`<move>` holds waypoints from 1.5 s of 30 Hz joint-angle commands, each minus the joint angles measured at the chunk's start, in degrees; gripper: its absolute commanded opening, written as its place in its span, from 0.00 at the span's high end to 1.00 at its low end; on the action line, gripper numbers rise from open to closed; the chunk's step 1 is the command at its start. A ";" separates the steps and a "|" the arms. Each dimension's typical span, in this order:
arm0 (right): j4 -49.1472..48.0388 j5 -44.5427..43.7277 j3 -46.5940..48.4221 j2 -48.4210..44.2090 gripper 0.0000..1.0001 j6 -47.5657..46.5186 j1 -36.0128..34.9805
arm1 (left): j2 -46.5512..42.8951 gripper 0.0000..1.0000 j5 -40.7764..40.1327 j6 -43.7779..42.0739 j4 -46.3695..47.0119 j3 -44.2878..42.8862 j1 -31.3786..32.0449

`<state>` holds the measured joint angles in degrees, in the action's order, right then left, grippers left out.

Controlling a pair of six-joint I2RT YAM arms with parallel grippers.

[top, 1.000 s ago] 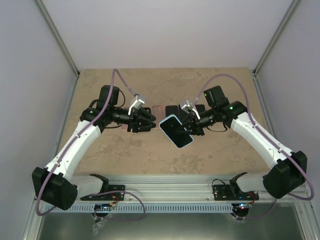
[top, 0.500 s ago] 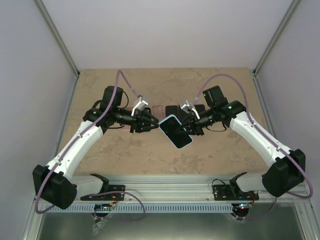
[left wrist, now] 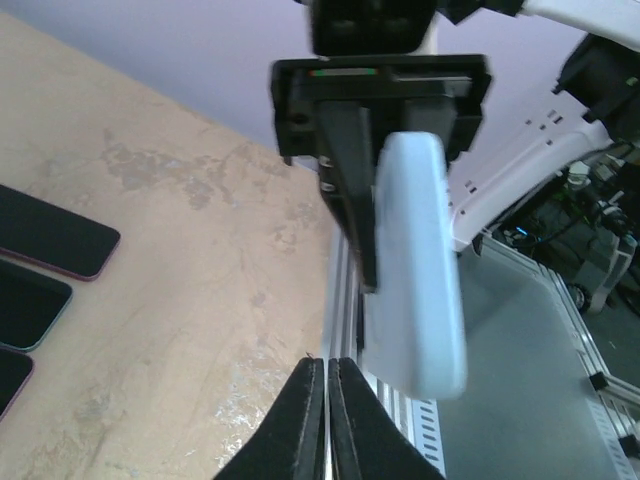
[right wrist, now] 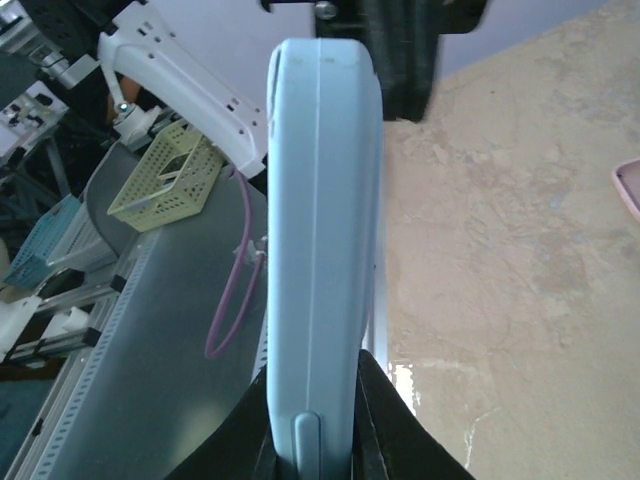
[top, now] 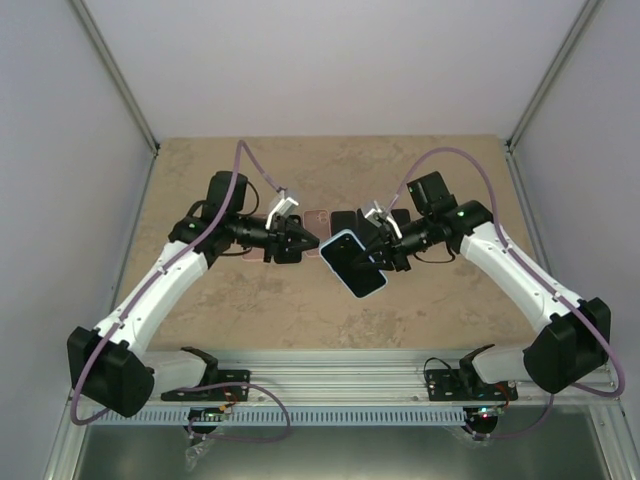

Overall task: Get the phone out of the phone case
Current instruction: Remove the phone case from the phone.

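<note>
My right gripper (top: 378, 252) is shut on a phone in a light blue case (top: 352, 262) and holds it above the table, dark screen up. In the right wrist view the case (right wrist: 320, 250) stands edge-on between my jaws (right wrist: 312, 440). My left gripper (top: 303, 243) is shut and empty, its tips just left of the case's upper corner. In the left wrist view the closed fingertips (left wrist: 327, 372) sit just below and left of the case's pale back (left wrist: 418, 270), apart from it. Whether they touch in the top view I cannot tell.
A pink-edged phone (top: 316, 217) lies on the tan table behind the grippers. Three dark phones (left wrist: 40, 260) lie on the table at the left of the left wrist view. The metal rail (top: 340, 368) runs along the near edge.
My left gripper has moved right, toward the held phone, and its jaws have closed. The right gripper and phone have stayed almost still.
</note>
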<state>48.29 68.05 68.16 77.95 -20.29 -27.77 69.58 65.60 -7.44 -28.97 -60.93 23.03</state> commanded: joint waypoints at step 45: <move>-2.09 4.22 -0.78 -2.66 0.99 -0.03 0.15 | 0.33 1.00 4.02 1.67 5.19 0.39 1.14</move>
<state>44.93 66.50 67.29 76.34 -17.12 -27.59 69.80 69.08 -5.06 -25.41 -60.90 23.75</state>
